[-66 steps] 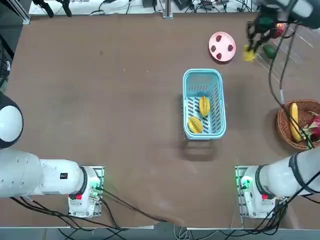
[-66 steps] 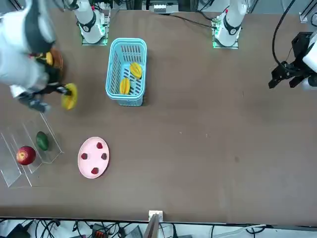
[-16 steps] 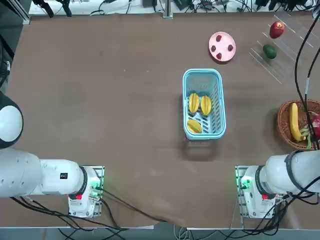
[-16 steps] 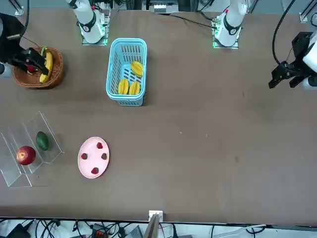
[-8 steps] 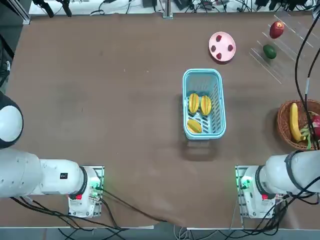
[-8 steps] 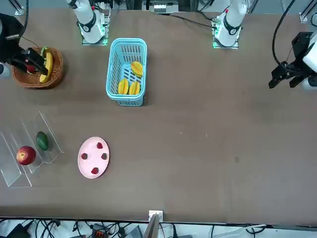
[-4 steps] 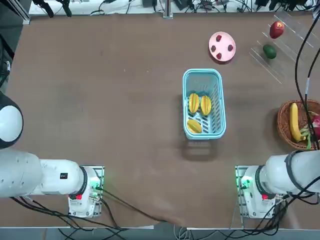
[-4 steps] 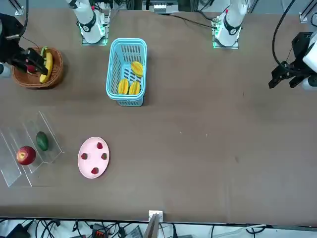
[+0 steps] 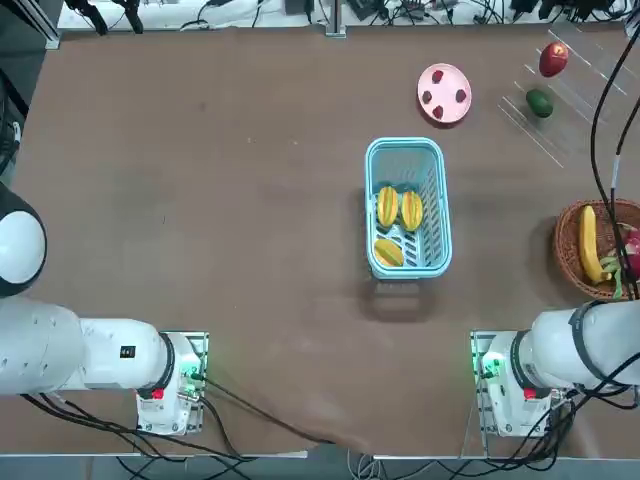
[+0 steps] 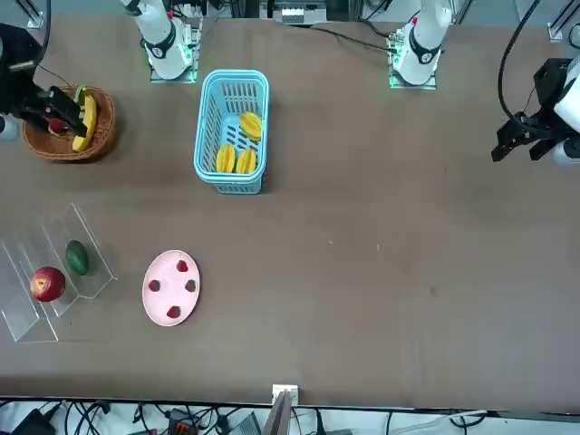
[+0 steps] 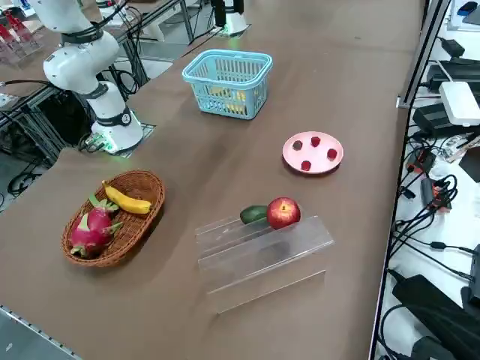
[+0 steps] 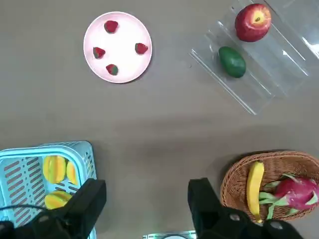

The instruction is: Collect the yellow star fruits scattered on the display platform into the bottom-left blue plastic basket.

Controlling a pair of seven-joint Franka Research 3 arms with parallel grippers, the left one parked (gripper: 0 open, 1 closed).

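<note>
Three star fruits [image 9: 388, 206] in basket [image 9: 408, 160], two lengthwise, one slantwise.

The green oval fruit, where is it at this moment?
In the top view, the green oval fruit lies on the clear acrylic rack in the upper right, just below the red apple.

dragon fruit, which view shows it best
The right side view: the dragon fruit lies whole and unblocked there. The right wrist view also shows it well; the top view has cables crossing it, and the front view mostly hides it behind the arm.
</note>
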